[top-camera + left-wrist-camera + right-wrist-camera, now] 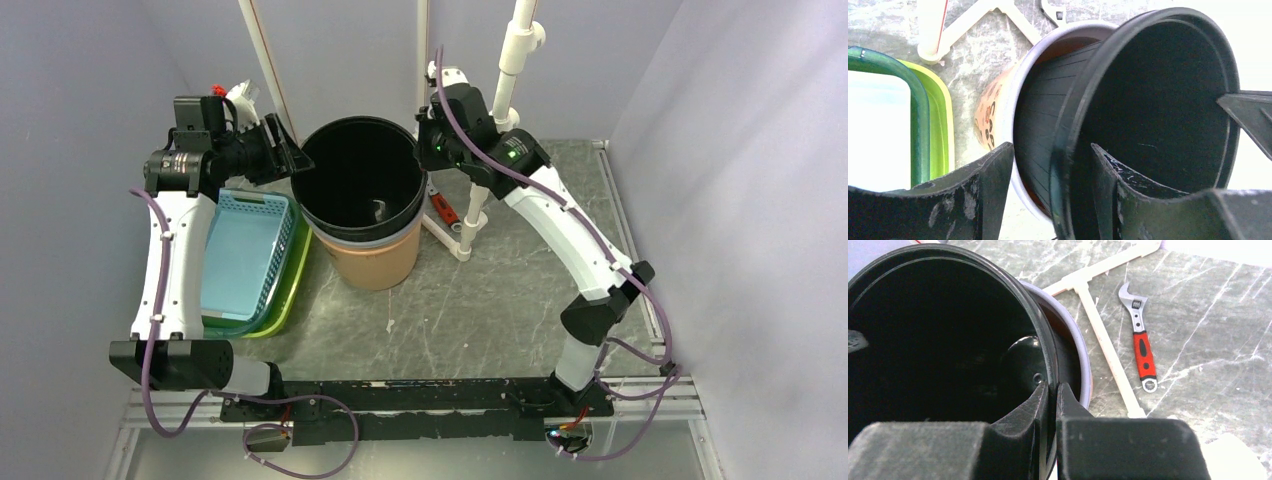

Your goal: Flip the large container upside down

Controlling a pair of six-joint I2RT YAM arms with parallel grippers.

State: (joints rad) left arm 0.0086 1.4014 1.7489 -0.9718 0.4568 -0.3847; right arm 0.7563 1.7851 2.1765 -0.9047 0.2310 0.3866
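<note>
The large black container (360, 185) stands upright with its mouth up, nested in a tan bucket (375, 262) with a white rim. My right gripper (424, 150) is shut on the container's right rim; in the right wrist view (1052, 388) one finger is inside and one outside the black wall (938, 330). My left gripper (291, 160) is open at the left rim. In the left wrist view (1052, 150) its fingers straddle the black rim (1158, 100) with gaps on both sides. The tan bucket (990, 112) shows behind.
A blue basket (245, 250) sits in a green tray (287, 295) left of the bucket. A white pipe frame (470, 215) and a red-handled wrench (1140, 347) lie right of it. White poles and the enclosure walls stand close behind.
</note>
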